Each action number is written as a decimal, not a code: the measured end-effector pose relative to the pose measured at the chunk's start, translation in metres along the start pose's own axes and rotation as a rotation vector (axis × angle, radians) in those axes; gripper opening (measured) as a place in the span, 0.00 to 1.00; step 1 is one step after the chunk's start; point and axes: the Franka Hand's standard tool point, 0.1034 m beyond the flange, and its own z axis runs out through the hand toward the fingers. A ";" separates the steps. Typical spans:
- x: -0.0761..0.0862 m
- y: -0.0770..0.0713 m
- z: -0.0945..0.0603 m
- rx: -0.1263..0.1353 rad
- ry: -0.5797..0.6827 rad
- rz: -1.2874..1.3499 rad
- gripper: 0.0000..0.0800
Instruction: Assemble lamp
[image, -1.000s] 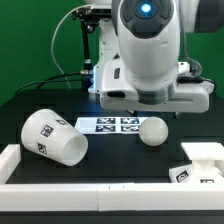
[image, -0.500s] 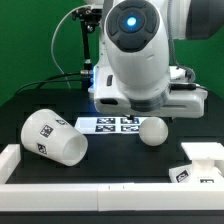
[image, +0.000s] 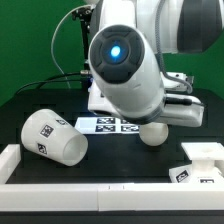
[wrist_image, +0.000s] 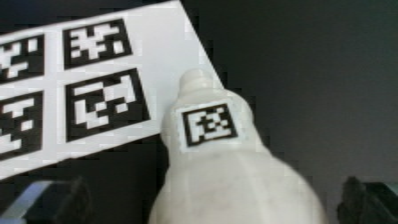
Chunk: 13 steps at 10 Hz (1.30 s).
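The Panda's gripper (wrist_image: 210, 203), spread wide, hovers over the lamp bulb (image: 153, 136), the shade (image: 52, 138) at its nine o'clock in the exterior view; picking up likely needs lowering, then closing.

No legible text; bulb tag (wrist_image: 208, 122) apparently pattern-only.

White shade (image: 55, 140), black-and-white tag (image: 42, 127); white bulb (image: 155, 137); marker board (image: 100, 124) white, black square patterns; black table (image: 30, 100).

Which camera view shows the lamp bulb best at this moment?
The wrist view: the bulb fills much of it, its square tag plainly visible, next to the marker board. In the exterior view the robot arm hides the bulb's top; only its rounded lower part shows.
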 end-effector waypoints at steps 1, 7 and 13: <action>0.000 0.000 0.000 0.000 0.000 0.000 0.87; 0.004 -0.009 0.008 -0.004 0.008 0.028 0.87; 0.009 -0.005 0.028 -0.005 0.010 0.036 0.87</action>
